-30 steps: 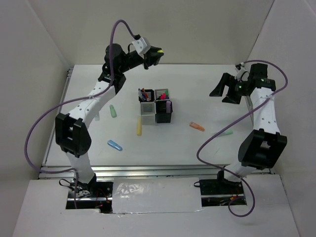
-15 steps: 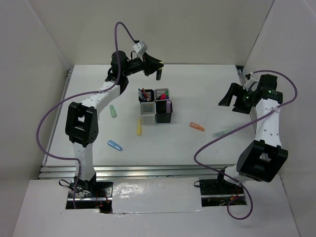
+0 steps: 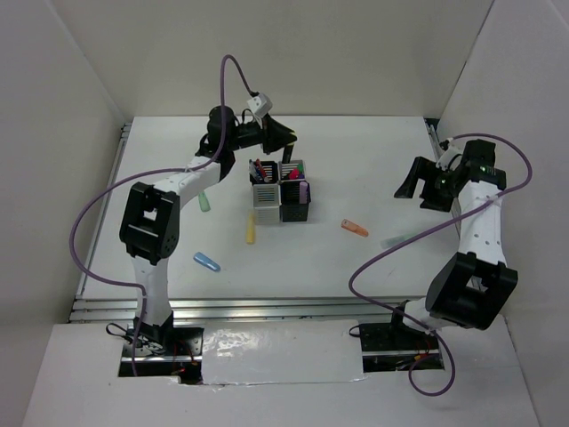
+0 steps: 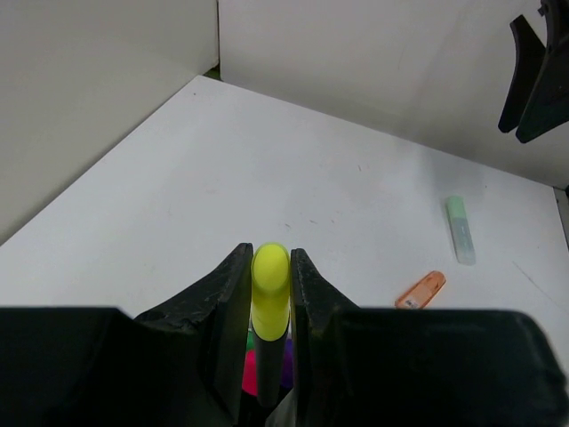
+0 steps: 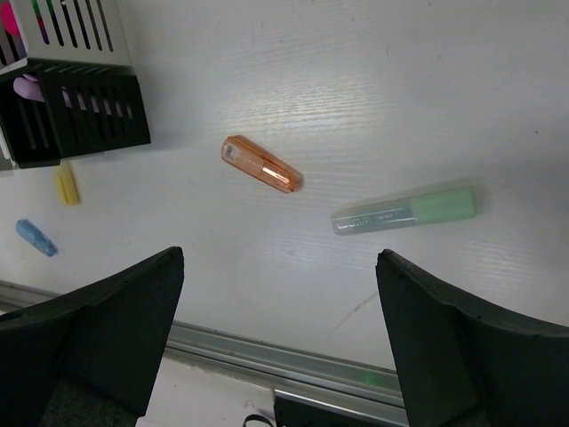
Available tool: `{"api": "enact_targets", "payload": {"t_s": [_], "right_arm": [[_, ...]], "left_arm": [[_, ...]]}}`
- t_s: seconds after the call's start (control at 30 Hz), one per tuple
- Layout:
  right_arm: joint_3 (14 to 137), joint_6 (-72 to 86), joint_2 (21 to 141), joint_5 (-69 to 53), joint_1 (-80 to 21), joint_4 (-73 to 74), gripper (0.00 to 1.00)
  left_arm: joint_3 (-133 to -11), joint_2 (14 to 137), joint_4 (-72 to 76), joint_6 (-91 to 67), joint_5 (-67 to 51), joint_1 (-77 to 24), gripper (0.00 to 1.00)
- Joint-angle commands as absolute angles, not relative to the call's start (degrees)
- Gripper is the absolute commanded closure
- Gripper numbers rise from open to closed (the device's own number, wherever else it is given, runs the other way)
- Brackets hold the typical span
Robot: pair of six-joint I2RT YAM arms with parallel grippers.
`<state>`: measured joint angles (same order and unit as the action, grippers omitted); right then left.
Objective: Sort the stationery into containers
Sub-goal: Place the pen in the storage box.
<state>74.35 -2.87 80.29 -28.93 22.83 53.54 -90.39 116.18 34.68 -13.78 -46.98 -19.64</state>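
In the top view, the left gripper (image 3: 283, 135) sits at upper centre of the frame, just beyond the far edge of the block of four pen cups (image 3: 265, 197); the right gripper (image 3: 418, 189) hangs at the right edge with its jaws spread and nothing between them. Loose on the table lie a yellow marker (image 3: 251, 229), a blue marker (image 3: 206, 261), a green marker (image 3: 204, 199), an orange marker (image 3: 354, 228) and a pale mint marker (image 3: 400, 239). In the left wrist view, both fingers are clamped on a yellow-tipped highlighter (image 4: 269, 298), its barrel pointing down toward pink and green caps at the bottom of the frame. To complete the drop well, centre the barrel over one cup opening, keep it near vertical, lower it until the end passes the rim, then release. In the right wrist view, the wide-set fingers frame the orange and mint markers, with a black cup at upper left.
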Motion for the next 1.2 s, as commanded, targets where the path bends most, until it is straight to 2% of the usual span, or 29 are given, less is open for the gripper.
{"api": "enact_targets", "payload": {"t_s": [0.0, 0.4, 0.5, 0.53, 0.9, 1.17], "right_arm": [[73.57, -3.60, 78.31, -27.95, 23.20, 52.21, 0.05], [71.28, -4.13, 79.01, -24.18, 22.68, 51.94, 0.06], [70.58, -4.31, 79.01, -22.85, 22.68, 52.03, 0.06], [70.40, -4.31, 79.01, -22.33, 22.68, 52.03, 0.06], [63.99, -2.02, 80.42, -17.76, 22.68, 52.47, 0.06], [63.37, 1.39, 84.01, -14.16, 22.94, 52.39, 0.08]], "left_arm": [[-89.83, 117.07, 37.88, -10.99, -49.13, -20.13, 0.94], [-90.70, 120.50, 38.58, -13.27, -47.46, -20.13, 0.84], [-90.53, 120.59, 38.15, -12.13, -46.85, -20.21, 0.77], [-90.61, 120.67, 37.88, -11.78, -46.85, -20.21, 0.72], [-90.79, 119.97, 35.42, -8.18, -45.27, -20.39, 0.50], [-90.17, 116.55, 34.19, -3.70, -44.21, -20.92, 0.48]]}}
